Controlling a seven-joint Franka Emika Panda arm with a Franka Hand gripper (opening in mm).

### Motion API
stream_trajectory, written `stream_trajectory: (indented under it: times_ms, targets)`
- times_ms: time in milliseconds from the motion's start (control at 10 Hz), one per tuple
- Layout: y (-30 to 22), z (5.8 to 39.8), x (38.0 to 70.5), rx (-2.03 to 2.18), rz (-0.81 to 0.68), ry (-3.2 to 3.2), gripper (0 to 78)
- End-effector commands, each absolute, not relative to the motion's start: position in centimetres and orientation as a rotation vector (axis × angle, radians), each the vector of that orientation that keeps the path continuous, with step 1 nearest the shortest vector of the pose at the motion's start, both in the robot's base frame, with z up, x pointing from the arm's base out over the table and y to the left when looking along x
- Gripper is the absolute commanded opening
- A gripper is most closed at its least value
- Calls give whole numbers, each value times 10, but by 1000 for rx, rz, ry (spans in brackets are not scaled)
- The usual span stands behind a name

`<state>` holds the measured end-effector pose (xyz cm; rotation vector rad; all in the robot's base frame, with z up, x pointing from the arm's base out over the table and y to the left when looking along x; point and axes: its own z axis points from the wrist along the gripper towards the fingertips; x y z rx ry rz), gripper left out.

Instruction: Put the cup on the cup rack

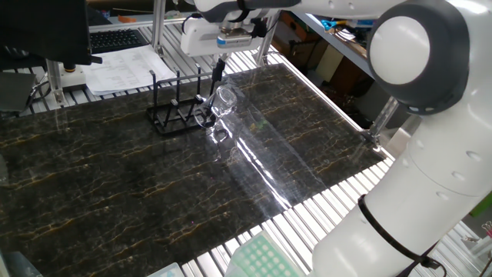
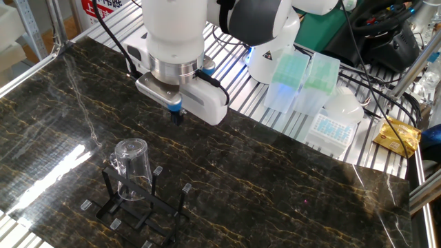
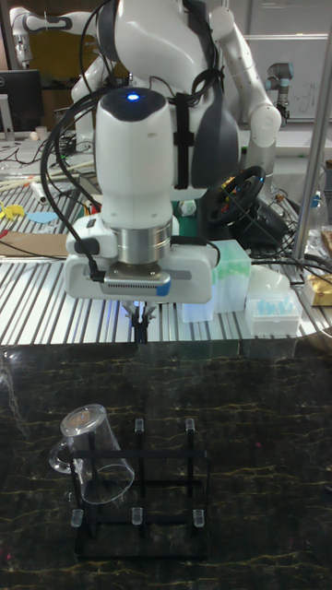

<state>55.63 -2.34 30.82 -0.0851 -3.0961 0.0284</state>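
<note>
The clear glass cup (image 2: 131, 165) hangs upside down and tilted on a corner peg of the black wire cup rack (image 2: 140, 212), handle to the side. The other views show the same cup (image 1: 224, 100) (image 3: 92, 456) on the rack (image 1: 175, 115) (image 3: 138, 527). My gripper (image 2: 176, 116) hovers above and behind the cup, apart from it. Its dark fingers are shut together with nothing between them. It hangs over the table's far edge in the tall fixed view (image 3: 139, 324) and above the rack's end in one fixed view (image 1: 219, 71).
Green pipette tip boxes (image 2: 288, 77) and a white tip box (image 2: 329, 128) stand on the slatted bench behind the marble table. A yellow packet (image 2: 397, 135) lies at the far right. Papers (image 1: 123, 71) and a keyboard (image 1: 115, 37) sit beyond the rack.
</note>
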Motion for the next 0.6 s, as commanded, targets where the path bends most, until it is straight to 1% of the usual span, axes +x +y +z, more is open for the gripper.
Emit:
stream_trajectory:
  times_ms: [100,600]
  targets:
    - [-23,311,556,-44,70,-3098,11]
    - [-25,319,546,-38,51,-3089,11]
